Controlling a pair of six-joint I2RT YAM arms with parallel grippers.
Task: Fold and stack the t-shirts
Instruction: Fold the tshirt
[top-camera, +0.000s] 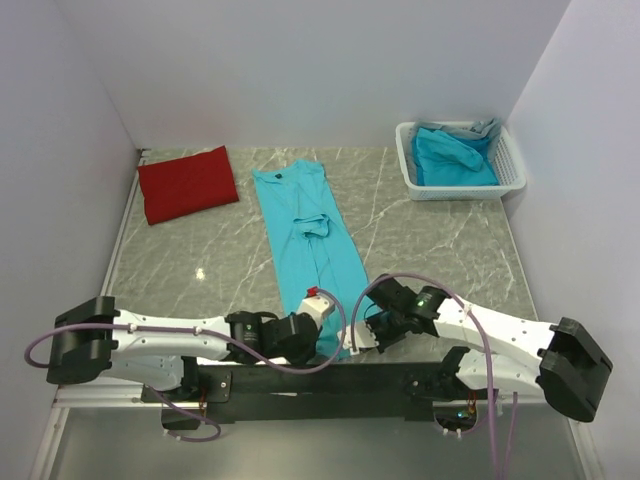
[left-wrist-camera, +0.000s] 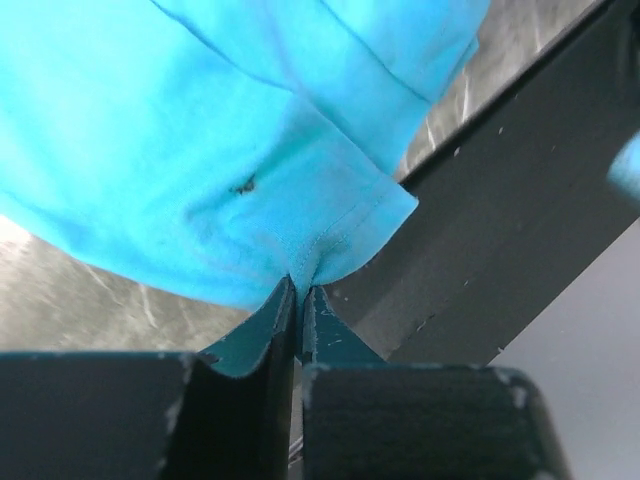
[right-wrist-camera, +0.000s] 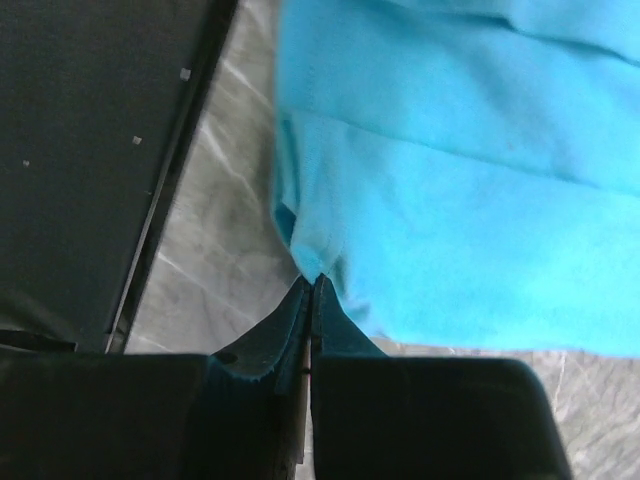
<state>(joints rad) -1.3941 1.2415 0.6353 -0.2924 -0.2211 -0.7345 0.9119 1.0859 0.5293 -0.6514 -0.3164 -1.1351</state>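
Left fingers (left-wrist-camera: 258, 340) and right fingers (right-wrist-camera: 278, 330) each pinch the turquoise t-shirt (top-camera: 298, 205).

Left arm (top-camera: 160, 345): low, stretched inward, wrist angled toward the other arm. Left gripper (left-wrist-camera: 298, 292): jaws closed, tips pinching hem corner of turquoise t-shirt (left-wrist-camera: 200, 120); cloth fans out beyond tips. Right arm (top-camera: 490, 335): low, elbow bent, reaching inward. Right gripper (right-wrist-camera: 312, 282): jaws pressed together, thin fold of same t-shirt's edge caught at very tips. Grippers near each other.
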